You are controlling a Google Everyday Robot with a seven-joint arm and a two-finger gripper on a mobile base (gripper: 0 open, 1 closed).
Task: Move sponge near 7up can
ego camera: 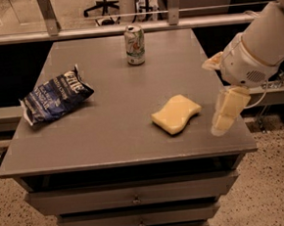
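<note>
Table (109, 137): sponge (176, 113) front, can (134, 45) back (well apart); my gripper (222, 121) beside sponge, likely staged for pickup; gripper open.

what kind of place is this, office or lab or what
Likely an office or lab workspace: a grey table with drawers below, a wheeled office chair beyond the railing, and speckled hard flooring. The gripper hovers at the table's edge, beside the sponge.
</note>
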